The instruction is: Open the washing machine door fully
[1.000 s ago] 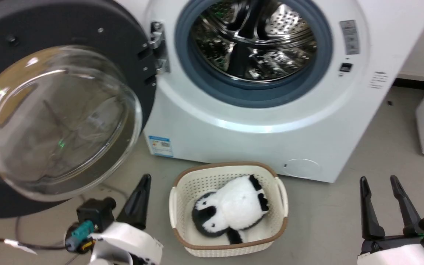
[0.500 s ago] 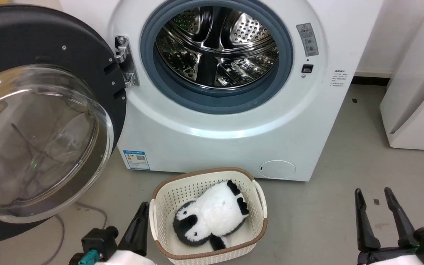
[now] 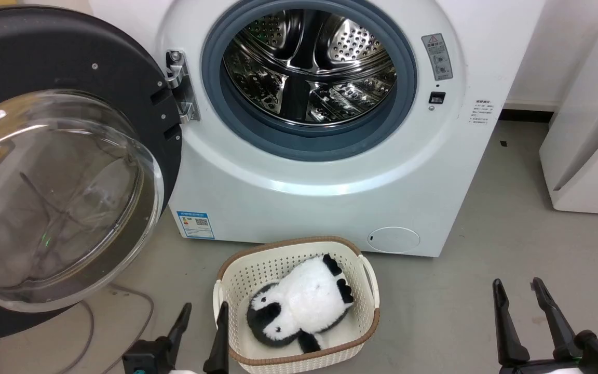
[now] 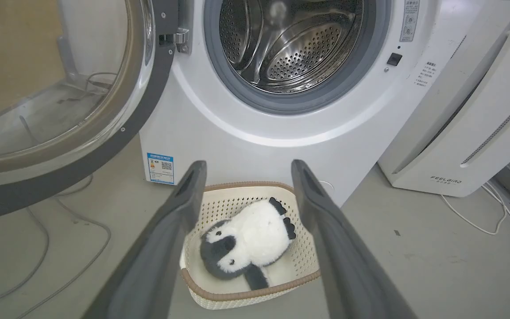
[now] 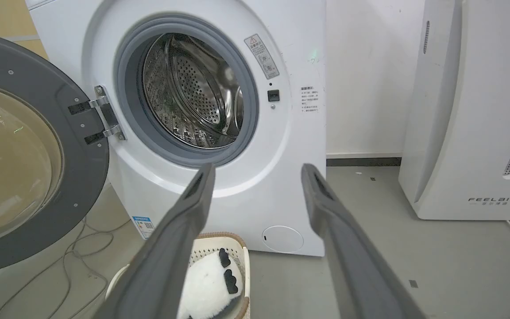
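Observation:
The washing machine door stands swung wide on its left hinge, its dark grey inner face and bulging glass bowl turned toward me; the same door fills the left of both wrist views. The white washing machine shows its steel drum and blue-grey gasket uncovered. My left gripper is open low at the bottom, beside the basket and apart from the door. My right gripper is open at the lower right over bare floor. Nothing sits between either pair of fingers.
A cream basket with a plush penguin sits on the floor in front of the washer. A white appliance with grey lettering stands to the right. Cables trail on the floor under the door.
The head camera has pulled back and the scene shifted. My left gripper has dropped lower and opened, now showing both fingers. The door stays wide open.

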Tool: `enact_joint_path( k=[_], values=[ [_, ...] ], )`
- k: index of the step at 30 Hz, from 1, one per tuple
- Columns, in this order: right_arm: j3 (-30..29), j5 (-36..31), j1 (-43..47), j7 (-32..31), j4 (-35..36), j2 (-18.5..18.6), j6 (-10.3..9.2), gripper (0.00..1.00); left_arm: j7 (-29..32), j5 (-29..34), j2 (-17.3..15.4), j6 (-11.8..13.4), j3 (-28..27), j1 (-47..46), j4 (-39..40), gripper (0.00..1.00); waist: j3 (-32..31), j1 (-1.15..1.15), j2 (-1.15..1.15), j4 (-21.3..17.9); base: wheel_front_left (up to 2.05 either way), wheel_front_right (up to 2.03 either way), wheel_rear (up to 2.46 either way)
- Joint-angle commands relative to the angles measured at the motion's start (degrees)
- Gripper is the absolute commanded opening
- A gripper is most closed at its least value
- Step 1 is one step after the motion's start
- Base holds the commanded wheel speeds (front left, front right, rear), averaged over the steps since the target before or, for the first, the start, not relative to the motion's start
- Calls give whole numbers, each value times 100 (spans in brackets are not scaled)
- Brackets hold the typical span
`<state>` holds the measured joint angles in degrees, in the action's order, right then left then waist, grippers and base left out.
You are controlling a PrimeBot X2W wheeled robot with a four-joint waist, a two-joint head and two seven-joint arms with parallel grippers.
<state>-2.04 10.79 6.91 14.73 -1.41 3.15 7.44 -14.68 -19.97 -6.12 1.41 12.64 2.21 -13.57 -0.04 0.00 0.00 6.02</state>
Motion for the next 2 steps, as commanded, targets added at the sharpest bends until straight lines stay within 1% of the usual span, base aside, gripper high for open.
enact_joint_path(
  k=[1,2],
  values=[
    [-10,48,37,25,0,-26,5,100,-30,92,26,32,-66,75,121,100,6,0,0,16,0,0,0],
    [-12,54,32,25,7,-27,5,100,-30,130,41,22,-94,91,191,100,8,0,0,23,0,0,0]
  ],
)
